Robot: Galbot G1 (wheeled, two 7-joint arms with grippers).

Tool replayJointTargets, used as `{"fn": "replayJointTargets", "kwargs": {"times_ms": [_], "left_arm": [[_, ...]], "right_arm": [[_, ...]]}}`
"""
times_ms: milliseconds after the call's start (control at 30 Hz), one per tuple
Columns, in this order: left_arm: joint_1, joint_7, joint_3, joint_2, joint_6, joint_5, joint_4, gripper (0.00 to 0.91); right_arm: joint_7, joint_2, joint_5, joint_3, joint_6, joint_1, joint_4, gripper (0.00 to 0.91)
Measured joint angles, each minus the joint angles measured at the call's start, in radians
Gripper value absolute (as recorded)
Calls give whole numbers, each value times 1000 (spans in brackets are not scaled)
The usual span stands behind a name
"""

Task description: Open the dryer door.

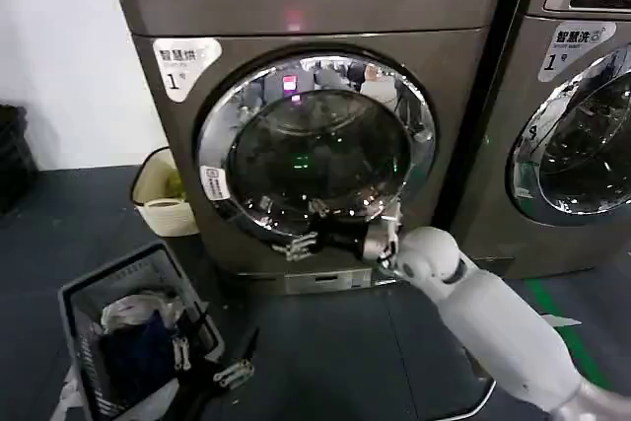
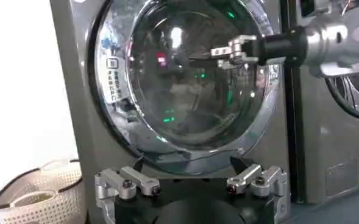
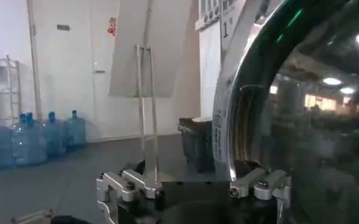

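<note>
The dryer door [image 1: 315, 145] is a big round porthole with a chrome rim and dark domed glass, and it lies flat against the grey machine front. My right arm reaches in from the lower right. Its gripper [image 1: 301, 244] is open in front of the lower part of the glass, fingers pointing left. The left wrist view shows that right gripper [image 2: 219, 53] hovering before the door [image 2: 191, 79]. In the right wrist view the rim and glass [image 3: 301, 109] stand close beside the spread right gripper [image 3: 191, 182]. My left gripper [image 2: 191, 182] is open and empty, low in front of the machine [image 1: 234, 374].
A grey laundry basket [image 1: 74, 303] with clothes stands on the dark floor at the front left. A cream perforated basket [image 1: 163, 206] sits beside the dryer's left side. A second machine with an LG panel [image 1: 582, 145] stands to the right. Water bottles [image 3: 27, 137] line a far wall.
</note>
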Motion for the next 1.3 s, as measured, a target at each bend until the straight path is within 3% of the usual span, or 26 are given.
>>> {"fn": "replayJointTargets", "kwargs": {"times_ms": [1300], "left_arm": [[-3,2,6,-6,-3,-5,-11,907]], "right_arm": [[1,218,-40,-102,26,160,-290,907]]}}
